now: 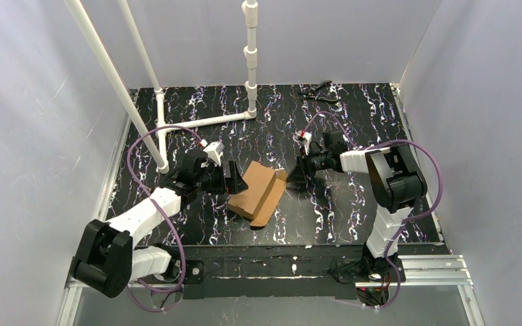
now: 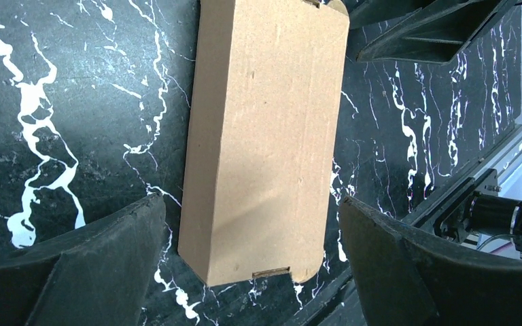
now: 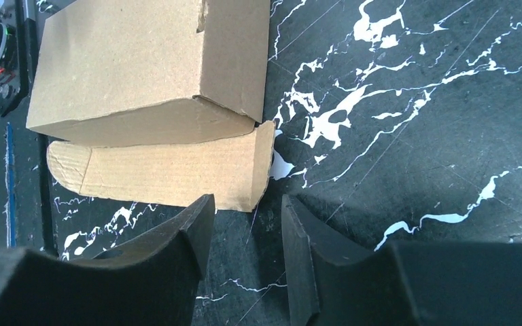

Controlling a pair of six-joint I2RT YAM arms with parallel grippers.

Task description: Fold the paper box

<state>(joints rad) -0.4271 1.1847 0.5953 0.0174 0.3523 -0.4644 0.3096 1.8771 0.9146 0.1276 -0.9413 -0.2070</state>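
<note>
The paper box (image 1: 258,191) is a brown cardboard piece lying partly folded on the black marbled table between my two grippers. My left gripper (image 1: 234,178) is at the box's left end. In the left wrist view its wide-open fingers (image 2: 250,204) straddle the near end of the box (image 2: 265,136) without touching it. My right gripper (image 1: 292,175) is at the box's right side. In the right wrist view its jaws (image 3: 246,200) stand partly apart with nothing between them, just short of the corner of a flat flap (image 3: 177,173) that sticks out from under the folded body (image 3: 136,61).
A white pipe frame (image 1: 250,68) stands at the back left of the table. A small dark tool (image 1: 319,92) lies at the far edge. A metal rail (image 1: 428,268) runs along the near edge. The right gripper's fingers (image 2: 435,34) show beyond the box in the left wrist view.
</note>
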